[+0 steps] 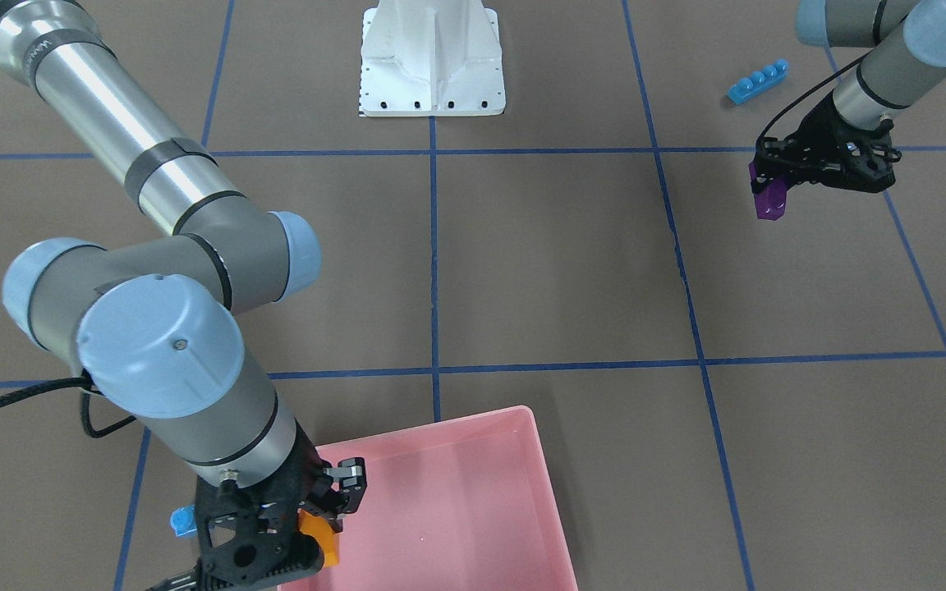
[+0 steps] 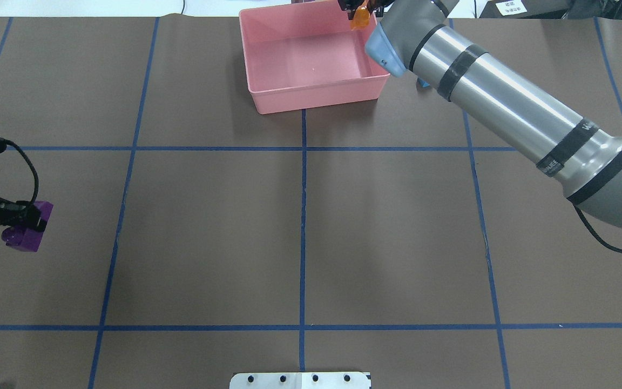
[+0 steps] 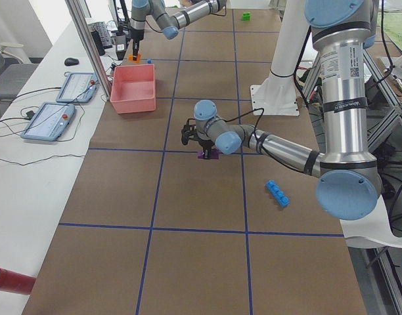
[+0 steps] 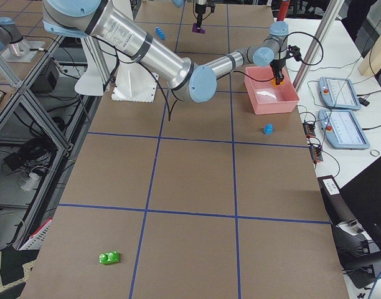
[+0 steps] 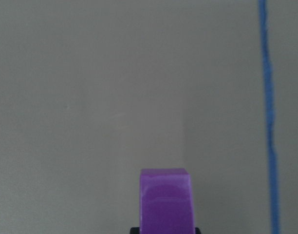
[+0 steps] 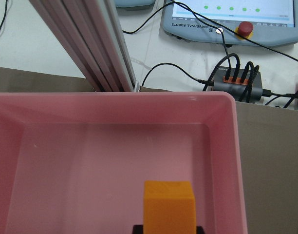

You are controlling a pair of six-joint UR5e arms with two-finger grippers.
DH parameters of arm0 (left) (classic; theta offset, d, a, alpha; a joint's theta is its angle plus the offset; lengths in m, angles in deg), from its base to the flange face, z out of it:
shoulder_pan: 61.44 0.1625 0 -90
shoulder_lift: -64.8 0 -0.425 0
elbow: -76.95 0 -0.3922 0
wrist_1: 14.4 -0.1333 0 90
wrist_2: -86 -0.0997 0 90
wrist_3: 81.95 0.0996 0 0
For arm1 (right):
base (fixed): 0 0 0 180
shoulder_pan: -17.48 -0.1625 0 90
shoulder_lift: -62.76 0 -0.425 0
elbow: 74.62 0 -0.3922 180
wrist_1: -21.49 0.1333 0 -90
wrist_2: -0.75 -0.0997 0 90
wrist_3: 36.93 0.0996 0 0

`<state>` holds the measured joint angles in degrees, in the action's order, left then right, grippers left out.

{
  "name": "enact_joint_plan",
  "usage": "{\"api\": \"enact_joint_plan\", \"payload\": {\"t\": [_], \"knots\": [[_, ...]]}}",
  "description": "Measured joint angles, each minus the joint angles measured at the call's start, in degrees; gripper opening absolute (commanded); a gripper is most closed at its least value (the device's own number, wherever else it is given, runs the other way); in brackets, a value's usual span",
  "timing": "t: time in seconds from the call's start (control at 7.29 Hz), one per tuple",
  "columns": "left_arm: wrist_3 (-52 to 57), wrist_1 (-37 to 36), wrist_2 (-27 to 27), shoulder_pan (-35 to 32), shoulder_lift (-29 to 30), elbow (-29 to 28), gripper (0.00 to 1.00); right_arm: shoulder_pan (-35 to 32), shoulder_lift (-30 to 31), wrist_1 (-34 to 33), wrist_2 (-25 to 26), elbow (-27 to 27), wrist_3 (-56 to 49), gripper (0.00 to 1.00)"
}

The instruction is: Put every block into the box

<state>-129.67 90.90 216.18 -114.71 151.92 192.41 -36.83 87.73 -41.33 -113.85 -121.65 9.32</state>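
Observation:
My right gripper [image 1: 321,525] is shut on the orange sloped brick [image 1: 319,542] and holds it over the pink box [image 1: 551,492], inside one corner; the right wrist view shows the orange brick [image 6: 169,207] above the box floor [image 6: 115,161]. My left gripper [image 1: 769,185] is shut on the purple brick [image 1: 770,201], low over the table at my far left [image 2: 27,229]. The long light-blue bar [image 1: 759,80] lies on the table behind the left gripper. The small light-blue cube [image 1: 184,520] sits on the table just outside the box, beside the right gripper.
The white robot base [image 1: 432,74] stands at mid table. A small green brick [image 4: 109,256] lies far off at the table's right end. Teach pendants [image 4: 337,93] and cables lie past the table edge behind the box. Blue tape lines grid the brown table.

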Motion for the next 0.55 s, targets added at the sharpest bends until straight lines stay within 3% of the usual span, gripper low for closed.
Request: {"api": "enact_joint_plan", "payload": {"t": [0.27, 0.55], "knots": [[0.02, -16.66, 0.33, -2.80, 16.08, 0.67, 0.00, -0.04, -1.68, 2.80, 0.40, 2.39, 3.73, 1.00], [-3.57, -21.58, 0.61, -4.67, 30.09, -4.63, 0.00, -4.67, -1.26, -5.61, -5.67, -0.76, 0.21, 1.00]]}}
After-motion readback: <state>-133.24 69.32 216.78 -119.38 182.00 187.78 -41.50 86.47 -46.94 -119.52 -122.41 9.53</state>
